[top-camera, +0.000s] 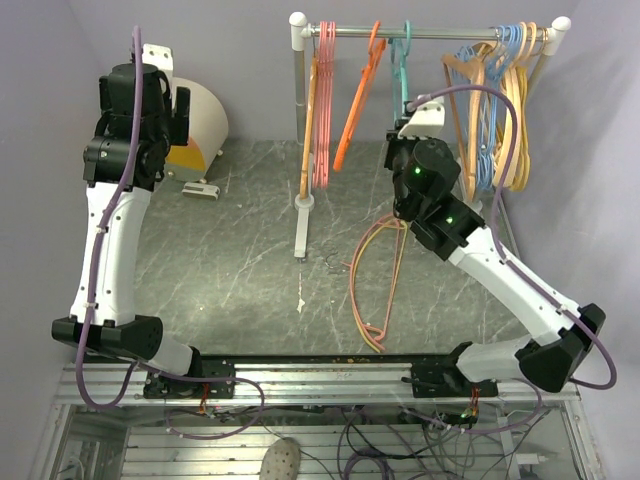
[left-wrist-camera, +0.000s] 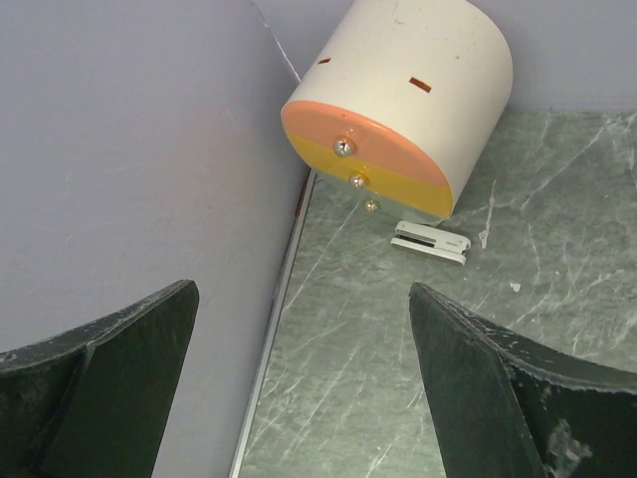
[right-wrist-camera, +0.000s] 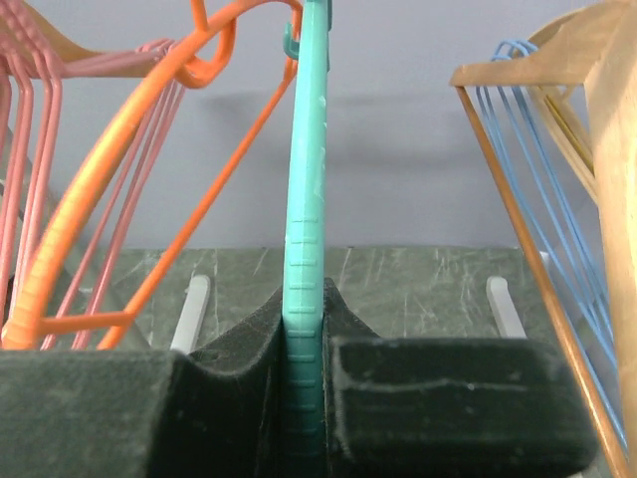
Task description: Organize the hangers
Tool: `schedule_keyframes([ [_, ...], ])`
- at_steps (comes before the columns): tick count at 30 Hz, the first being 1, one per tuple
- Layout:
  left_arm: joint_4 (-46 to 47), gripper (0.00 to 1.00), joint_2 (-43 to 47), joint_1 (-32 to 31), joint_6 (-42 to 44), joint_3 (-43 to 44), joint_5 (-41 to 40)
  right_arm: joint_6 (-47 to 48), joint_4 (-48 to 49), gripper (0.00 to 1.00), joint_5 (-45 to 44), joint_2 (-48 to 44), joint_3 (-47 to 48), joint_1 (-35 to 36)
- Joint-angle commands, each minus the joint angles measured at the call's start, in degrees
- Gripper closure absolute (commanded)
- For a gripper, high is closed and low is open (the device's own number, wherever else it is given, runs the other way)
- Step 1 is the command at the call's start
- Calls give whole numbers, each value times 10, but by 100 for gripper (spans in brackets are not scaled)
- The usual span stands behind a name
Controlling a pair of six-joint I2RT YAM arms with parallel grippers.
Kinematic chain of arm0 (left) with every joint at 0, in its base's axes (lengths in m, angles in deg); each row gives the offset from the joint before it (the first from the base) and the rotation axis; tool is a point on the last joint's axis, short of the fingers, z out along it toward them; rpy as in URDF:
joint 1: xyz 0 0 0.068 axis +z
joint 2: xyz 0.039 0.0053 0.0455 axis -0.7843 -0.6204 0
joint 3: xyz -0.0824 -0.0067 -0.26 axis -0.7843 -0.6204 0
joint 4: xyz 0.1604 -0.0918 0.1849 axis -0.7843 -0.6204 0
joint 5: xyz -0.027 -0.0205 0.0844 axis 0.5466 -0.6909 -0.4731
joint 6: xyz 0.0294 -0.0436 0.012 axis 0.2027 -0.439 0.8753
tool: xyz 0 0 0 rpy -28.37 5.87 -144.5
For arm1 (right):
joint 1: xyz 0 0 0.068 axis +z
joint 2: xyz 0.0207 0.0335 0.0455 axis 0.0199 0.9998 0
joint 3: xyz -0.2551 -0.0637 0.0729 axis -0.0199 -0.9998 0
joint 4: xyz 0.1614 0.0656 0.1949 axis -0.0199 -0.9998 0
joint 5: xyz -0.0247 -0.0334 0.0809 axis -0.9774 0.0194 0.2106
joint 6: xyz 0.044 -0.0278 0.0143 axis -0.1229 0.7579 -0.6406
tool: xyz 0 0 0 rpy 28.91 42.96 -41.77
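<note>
Pink hangers, an orange hanger and a teal hanger hang on the rail. My right gripper is shut on the teal hanger's lower edge, just under the rail in the top view. The orange hanger and the pink ones hang to its left. Several thin yellow and pink hangers lie on the table below the right arm. My left gripper stands open and empty, raised at the back left.
A bunch of light-blue and tan hangers fills the rail's right end. A cream half-cylinder with an orange and yellow face sits in the back left corner beside a small white clip. The rack's white post and foot stand mid-table.
</note>
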Motion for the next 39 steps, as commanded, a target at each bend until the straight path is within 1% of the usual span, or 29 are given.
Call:
schedule_keyframes([
  [1, 3, 2, -1, 6, 7, -2, -9, 39, 1, 100, 27, 27, 52, -12],
  [6, 3, 2, -4, 6, 9, -5, -8, 44, -11, 100, 57, 64, 92, -37],
  [11, 3, 3, -2, 6, 12, -8, -6, 10, -51, 100, 123, 98, 129, -82],
  [16, 7, 3, -4, 6, 13, -12, -5, 18, -72, 100, 172, 127, 149, -84],
  [21, 3, 3, -8, 6, 15, -7, 2, 16, -114, 100, 278, 156, 181, -83],
  [23, 1, 3, -9, 6, 15, -7, 4, 17, -137, 100, 302, 169, 198, -79],
  [24, 1, 3, -8, 6, 16, -8, 5, 19, -148, 100, 318, 169, 202, -77],
  [26, 2, 3, -7, 6, 18, -11, 4, 17, -135, 100, 326, 151, 184, -72],
  [27, 3, 3, -6, 6, 19, -13, 4, 9, -124, 79, 321, 135, 168, -70],
  [29, 4, 3, -5, 6, 21, -15, 4, 5, -104, 22, 295, 96, 133, -69],
  [30, 4, 3, -4, 6, 22, -16, 5, 2, -99, 2, 283, 75, 120, -69],
  [34, -12, 2, -5, 6, 31, -14, 42, -21, -120, 0, 239, -5, 66, -69],
  [36, -22, 2, -4, 6, 36, -14, 59, -48, -143, 0, 228, -48, 28, -68],
  [39, -29, 2, -3, 6, 39, -13, 71, -107, -176, 0, 260, -130, -74, -68],
])
